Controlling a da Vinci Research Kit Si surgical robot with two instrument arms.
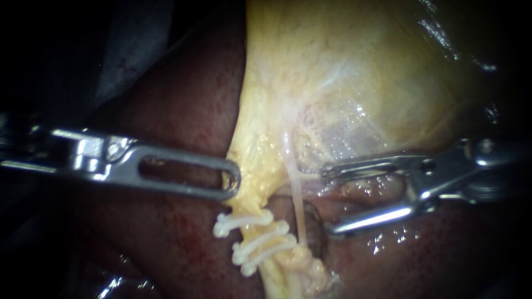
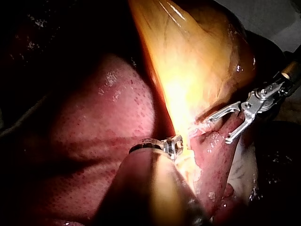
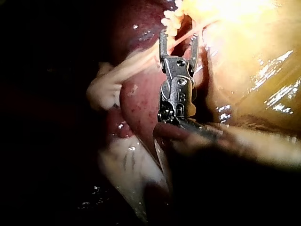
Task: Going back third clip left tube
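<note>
Glistening yellow gallbladder (image 1: 354,66) against dark red liver (image 1: 183,94).
The liver lies beside and below the gallbladder, mottled and wet; a thin pale strand (image 1: 297,191) runs down from the gallbladder's narrowing lower end.

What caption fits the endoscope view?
Left instrument holds gallbladder tissue above three white clips on the left tube; right instrument open beside the thin tube.

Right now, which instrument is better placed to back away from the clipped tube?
Right. My right instrument stands with open, empty jaws beside the three clips on the left tube, so it can likely withdraw freely. My left instrument grips the gallbladder above them and should hold.
</note>
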